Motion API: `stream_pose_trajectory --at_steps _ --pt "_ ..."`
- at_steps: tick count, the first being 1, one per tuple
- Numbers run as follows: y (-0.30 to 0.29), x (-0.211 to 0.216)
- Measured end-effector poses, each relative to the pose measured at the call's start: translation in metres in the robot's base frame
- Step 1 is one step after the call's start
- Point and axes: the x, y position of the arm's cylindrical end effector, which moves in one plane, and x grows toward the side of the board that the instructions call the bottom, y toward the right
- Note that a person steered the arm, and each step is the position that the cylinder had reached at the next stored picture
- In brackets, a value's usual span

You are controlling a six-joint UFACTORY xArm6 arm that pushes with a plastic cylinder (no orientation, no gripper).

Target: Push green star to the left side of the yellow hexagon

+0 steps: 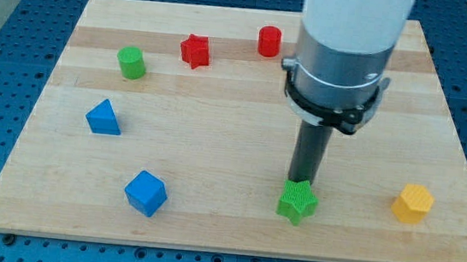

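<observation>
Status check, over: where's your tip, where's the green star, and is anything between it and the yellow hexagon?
My tip at green star's top edge. Yellow hexagon off to the view's right. Nothing between them.

The arm runs off the frame's top edge, so its upper part is unseen. My tip sits right behind the green star, which covers its very end; whether they touch cannot be told. The arm's body hides part of the table in the upper right.
</observation>
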Motion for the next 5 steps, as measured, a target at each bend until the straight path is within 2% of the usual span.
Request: stream_pose_trajectory --at_steps 1,2,3,4,5 --pt "-0.034 0.0" --pt "-0.092 0.0" --pt "-0.108 0.024" --pt "-0.1 0.053" --pt "-0.068 0.05"
